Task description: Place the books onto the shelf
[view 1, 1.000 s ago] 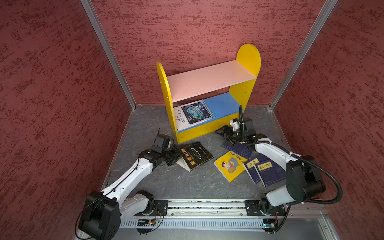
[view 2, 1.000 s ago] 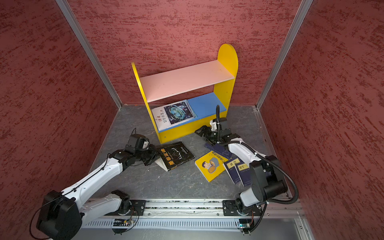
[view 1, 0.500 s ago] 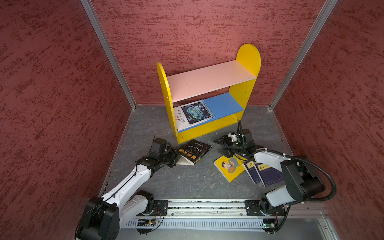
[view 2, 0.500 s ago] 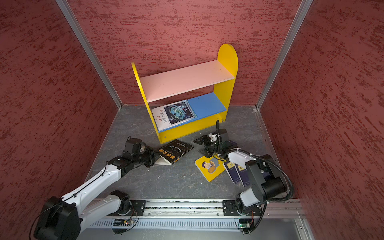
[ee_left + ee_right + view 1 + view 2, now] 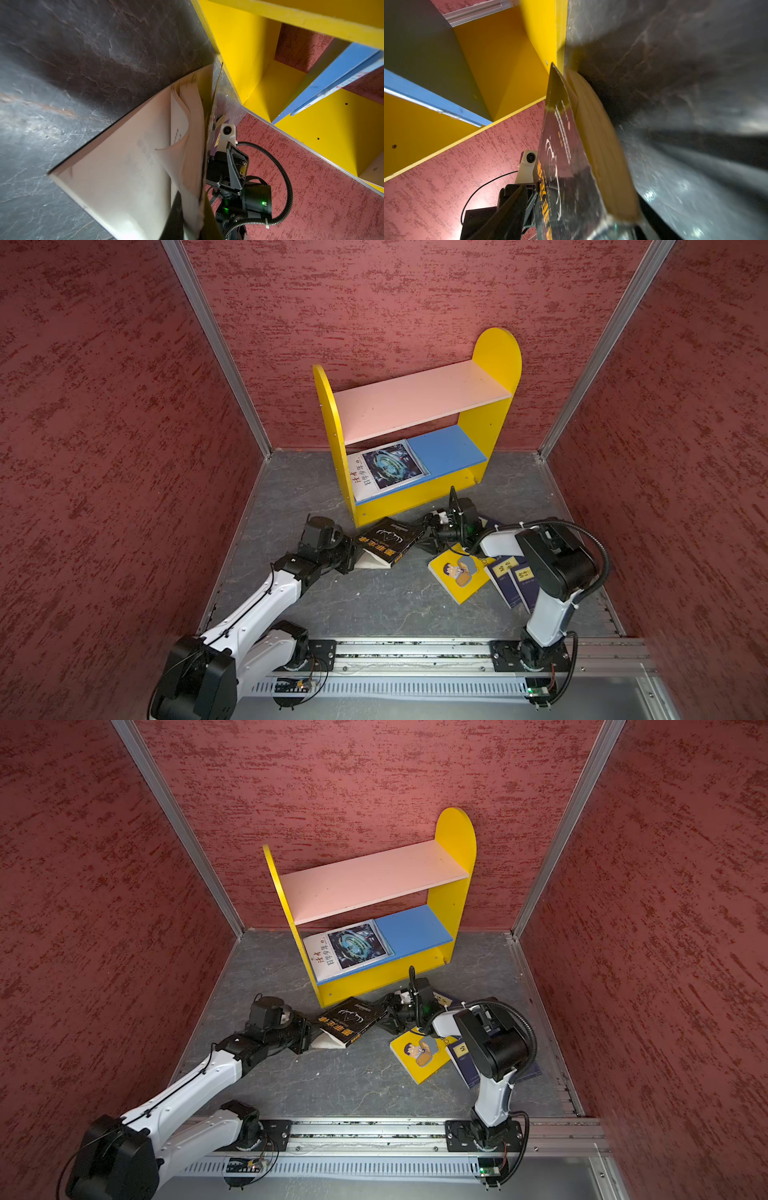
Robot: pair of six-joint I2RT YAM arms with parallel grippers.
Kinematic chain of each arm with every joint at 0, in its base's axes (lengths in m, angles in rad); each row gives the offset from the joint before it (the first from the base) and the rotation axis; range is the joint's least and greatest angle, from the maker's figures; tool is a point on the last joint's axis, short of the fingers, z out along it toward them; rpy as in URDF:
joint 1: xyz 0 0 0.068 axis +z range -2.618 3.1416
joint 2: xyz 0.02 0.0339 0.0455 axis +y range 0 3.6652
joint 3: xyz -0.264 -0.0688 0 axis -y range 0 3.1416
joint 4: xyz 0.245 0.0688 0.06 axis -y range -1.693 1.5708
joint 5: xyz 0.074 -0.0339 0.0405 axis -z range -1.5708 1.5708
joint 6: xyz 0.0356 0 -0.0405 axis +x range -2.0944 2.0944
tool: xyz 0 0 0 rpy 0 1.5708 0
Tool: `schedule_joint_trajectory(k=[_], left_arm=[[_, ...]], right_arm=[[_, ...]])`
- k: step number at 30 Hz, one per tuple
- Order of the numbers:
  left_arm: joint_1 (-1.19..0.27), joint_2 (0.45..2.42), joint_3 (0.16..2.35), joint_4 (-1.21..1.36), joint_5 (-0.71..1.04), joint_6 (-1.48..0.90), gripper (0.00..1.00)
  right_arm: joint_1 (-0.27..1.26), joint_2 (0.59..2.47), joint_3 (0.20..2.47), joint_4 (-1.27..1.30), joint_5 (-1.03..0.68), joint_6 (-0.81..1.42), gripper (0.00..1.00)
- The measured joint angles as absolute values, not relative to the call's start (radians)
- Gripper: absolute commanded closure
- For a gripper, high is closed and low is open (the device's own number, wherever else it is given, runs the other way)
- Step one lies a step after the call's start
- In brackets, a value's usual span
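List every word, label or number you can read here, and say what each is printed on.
"墨菲定律", as best it reads, in orange: black paperback with orange title.
Red and black Chinese characters, too small to read surely: white paperback with blue swirl picture.
Yellow labels, too small to read: navy paperbacks.
No legible text: yellow paperback with cartoon man.

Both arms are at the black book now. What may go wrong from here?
1. The left tool pinches the black book at one end only; loose pages sag, so they may bend or tear.
2. The right tool straddles the opposite corner; pulling against the left could crease the book.
3. The book's edge lies near the shelf base and may catch there.
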State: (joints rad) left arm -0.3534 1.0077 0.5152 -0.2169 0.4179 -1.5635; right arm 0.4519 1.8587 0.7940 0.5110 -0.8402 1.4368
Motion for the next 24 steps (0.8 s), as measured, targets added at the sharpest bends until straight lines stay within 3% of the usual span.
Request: schedule_joint_trajectory(k=[6,9,12,14,20,24], left_arm=[[-0.354,0.999,0.515,-0.239,0.414,-1.546,0.97],[-0.354,0.993,0.516,-0.265,0.413,-1.518,0.69],[-0.348,0.987,0.529,-0.313,0.411,-1.485,0.37],[-0.341,0.985,0.556,-0.349,0.409,-1.457,0.24],[-0.304,0.984,0.677,-0.422,0.404,-1.344,0.06],[-0.286,0.996,0.754,-0.442,0.420,-1.232,0.01]], right_arm=[[0.458,1.884,0.809,0.534,-0.846,1.468,0.85],[0.459,1.877,0.809,0.527,-0.842,1.468,1.00],[0.460,1.840,0.810,0.464,-0.817,1.422,1.00],[0.455,1.792,0.824,0.375,-0.796,1.369,1.00],[0.424,1.613,0.925,0.093,-0.750,1.189,1.00],[0.366,1.443,0.940,-0.020,-0.746,1.117,1.00]])
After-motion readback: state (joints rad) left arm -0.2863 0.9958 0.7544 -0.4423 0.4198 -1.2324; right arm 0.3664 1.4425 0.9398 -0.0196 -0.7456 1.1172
